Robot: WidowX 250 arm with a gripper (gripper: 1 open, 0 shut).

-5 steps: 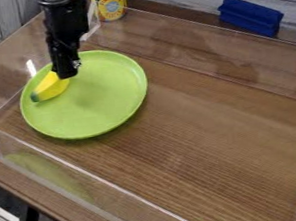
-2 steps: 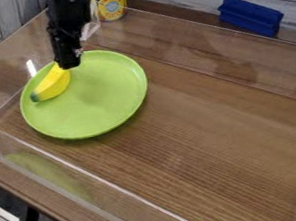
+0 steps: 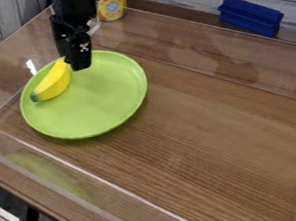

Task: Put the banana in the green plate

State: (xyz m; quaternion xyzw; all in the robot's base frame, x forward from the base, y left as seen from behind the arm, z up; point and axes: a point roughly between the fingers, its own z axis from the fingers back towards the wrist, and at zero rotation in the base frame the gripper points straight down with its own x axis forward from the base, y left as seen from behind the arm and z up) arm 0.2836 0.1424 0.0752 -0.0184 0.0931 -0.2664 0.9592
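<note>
The banana (image 3: 49, 82), short and yellow, lies on the left inner edge of the green plate (image 3: 110, 105), its dark tip pointing toward the near left rim. The plate sits at the left of the wooden table. My gripper (image 3: 77, 62) points down just above and to the right of the banana's far end. Its black fingers are spread, and nothing is between them. The banana rests free on the plate, apart from the fingers.
A yellow-labelled container (image 3: 109, 3) stands behind the plate, partly hidden by the arm. A blue box (image 3: 250, 14) sits at the back right. A clear plastic wall (image 3: 64, 177) runs along the table's near edge.
The gripper has let go of the banana and lifted slightly up and to the right. The banana stays on the plate's left side.
</note>
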